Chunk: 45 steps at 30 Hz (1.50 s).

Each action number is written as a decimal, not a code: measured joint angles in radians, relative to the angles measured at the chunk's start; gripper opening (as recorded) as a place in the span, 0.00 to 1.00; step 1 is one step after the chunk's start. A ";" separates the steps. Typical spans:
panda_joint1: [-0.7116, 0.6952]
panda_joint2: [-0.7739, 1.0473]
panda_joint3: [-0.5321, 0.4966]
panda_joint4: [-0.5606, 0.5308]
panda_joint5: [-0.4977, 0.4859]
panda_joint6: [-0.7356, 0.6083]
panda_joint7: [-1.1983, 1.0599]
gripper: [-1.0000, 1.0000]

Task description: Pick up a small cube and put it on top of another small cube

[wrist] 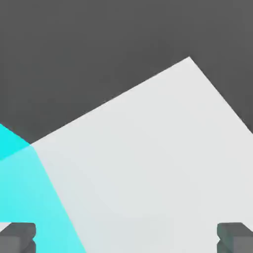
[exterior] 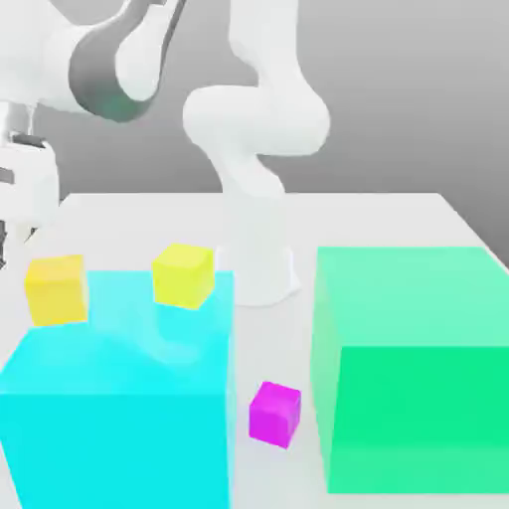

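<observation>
A small magenta cube (exterior: pixel 274 413) rests on the white table (exterior: pixel 398 224), in the gap between the big cyan block (exterior: pixel 119 418) and the big green block (exterior: pixel 413 368). My gripper (exterior: pixel 15 244) hangs at the exterior view's far left, above the table and behind the cyan block, far from the magenta cube. In the hand view the gripper (wrist: pixel 126 239) is open, its two dark fingertips (wrist: pixel 17 237) wide apart with nothing between them, over the table (wrist: pixel 148 158) beside the cyan block (wrist: pixel 24 197).
Two small yellow cubes (exterior: pixel 57 288) (exterior: pixel 183 275) sit on top of the cyan block. The arm's white base (exterior: pixel 258 258) stands mid-table at the back. The table's far edge (wrist: pixel 113 96) runs close to the hand.
</observation>
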 joint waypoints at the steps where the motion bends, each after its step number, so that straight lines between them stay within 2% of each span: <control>1: -0.011 0.034 -0.028 -0.024 0.018 0.025 -0.029 0.50; 4: -0.004 0.118 -0.067 -0.106 0.068 0.093 -0.141 0.50; 9: 0.167 0.147 0.017 -0.253 -0.007 0.164 -0.291 0.50; 10: 0.185 0.172 0.028 -0.260 0.030 0.188 -0.332 0.50; 12: 0.164 0.241 0.107 -0.254 0.179 0.240 -0.447 0.50; 15: -0.013 0.348 0.326 -0.230 0.367 0.321 -0.586 0.50; 17: -0.138 0.419 0.456 -0.216 0.400 0.381 -0.616 0.50; 18: -0.179 0.444 0.496 -0.211 0.402 0.403 -0.620 0.00; 24: -0.200 0.457 0.514 -0.209 0.394 0.413 -0.615 0.00; 27: -0.119 0.393 0.431 -0.222 0.373 0.360 -0.593 0.00; 30: -0.032 0.289 0.301 -0.247 0.206 0.281 -0.470 0.00; 32: -0.056 0.215 0.285 -0.263 0.092 0.223 -0.391 0.00; 34: -0.097 0.148 0.281 -0.261 0.032 0.163 -0.366 0.00; 40: -0.181 0.014 0.210 -0.076 0.011 -0.087 -0.409 0.00; 45: -0.181 -0.042 0.249 0.082 0.035 -0.298 -0.251 0.00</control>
